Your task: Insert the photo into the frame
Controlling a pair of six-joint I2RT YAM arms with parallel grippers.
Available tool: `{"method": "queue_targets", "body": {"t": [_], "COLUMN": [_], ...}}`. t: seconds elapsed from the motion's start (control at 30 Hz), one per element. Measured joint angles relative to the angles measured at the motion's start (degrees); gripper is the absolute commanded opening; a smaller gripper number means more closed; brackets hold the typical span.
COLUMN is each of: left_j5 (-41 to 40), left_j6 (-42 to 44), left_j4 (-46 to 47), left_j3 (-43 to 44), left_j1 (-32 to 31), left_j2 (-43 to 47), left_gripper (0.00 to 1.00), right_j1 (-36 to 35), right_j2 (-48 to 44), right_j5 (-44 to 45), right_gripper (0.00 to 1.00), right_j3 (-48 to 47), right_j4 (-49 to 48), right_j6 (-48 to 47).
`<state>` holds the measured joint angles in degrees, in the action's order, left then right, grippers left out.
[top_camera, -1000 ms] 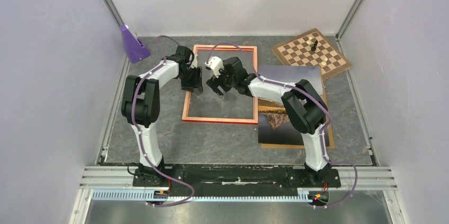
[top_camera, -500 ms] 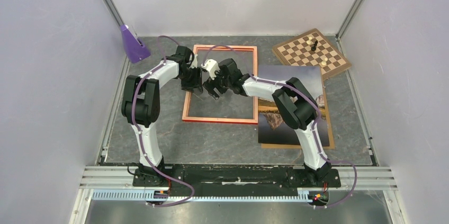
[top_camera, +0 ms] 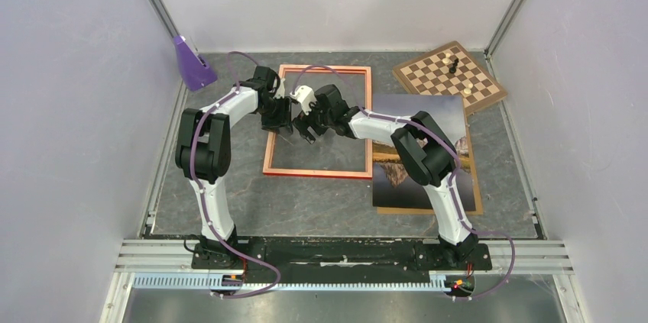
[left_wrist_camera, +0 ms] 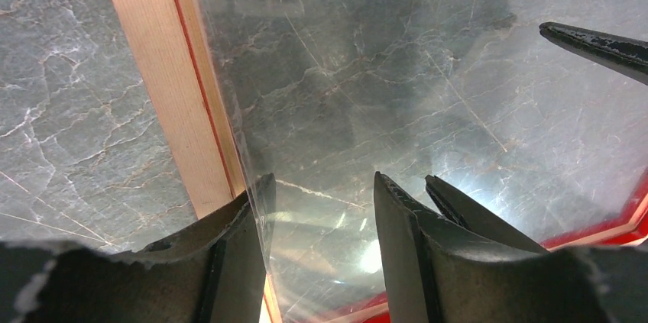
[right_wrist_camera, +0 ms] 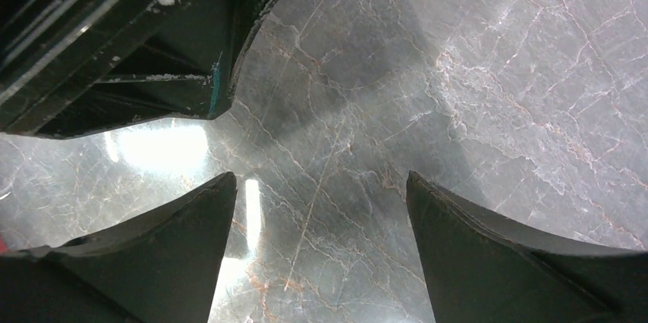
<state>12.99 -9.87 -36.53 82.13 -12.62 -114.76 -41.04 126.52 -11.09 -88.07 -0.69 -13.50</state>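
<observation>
Nearest to me, on my right side, the big photo of a rocky mountain and a lake (top_camera: 393,182) is lying face up on a flat brown backing board (top_camera: 475,193). My right arm is reaching over it. Nothing is holding the photo, and it is lying just beside the frame, not in it.

A bit farther out, in the middle of the grey stone table (top_camera: 306,205), the thin orange-red wooden picture frame (top_camera: 317,173) is lying flat. A clear shiny sheet (left_wrist_camera: 428,56) is sitting inside it, and I am seeing the stone through it.

My left gripper (top_camera: 279,121) is hanging over the left side of the frame. Its two fingers are standing apart, and I am not seeing anything pinched between them. One finger is right by the edge of the clear sheet, but I cannot tell if it is touching.

My right gripper (top_camera: 309,126) is hanging over the inside of the frame, close to the left one. Its fingers are spread wide and are holding nothing.

Farthest away, a brown wooden chessboard with a few pieces (top_camera: 447,79) is sitting on the right, and a small purple block (top_camera: 191,63) on the left.

So I am thinking the job is only starting. The photo is not yet picked up, and I am needing to carry it over and lay it in the frame.
</observation>
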Motion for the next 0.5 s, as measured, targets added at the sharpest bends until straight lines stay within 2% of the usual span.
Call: {"method": "queue_targets", "body": {"t": [0.5], "left_j5": [-0.1], "left_j6": [0.1], "left_j4": [-0.1], "left_j3": [0.0], "left_j1": [0.0], "left_j2": [0.0], "left_gripper": [0.57], "right_j1": [0.2], "right_j2": [0.0], "right_j5": [0.5], "right_gripper": [0.84], "right_j3": [1.5], "right_j4": [-2.0], "right_j6": [0.0]}}
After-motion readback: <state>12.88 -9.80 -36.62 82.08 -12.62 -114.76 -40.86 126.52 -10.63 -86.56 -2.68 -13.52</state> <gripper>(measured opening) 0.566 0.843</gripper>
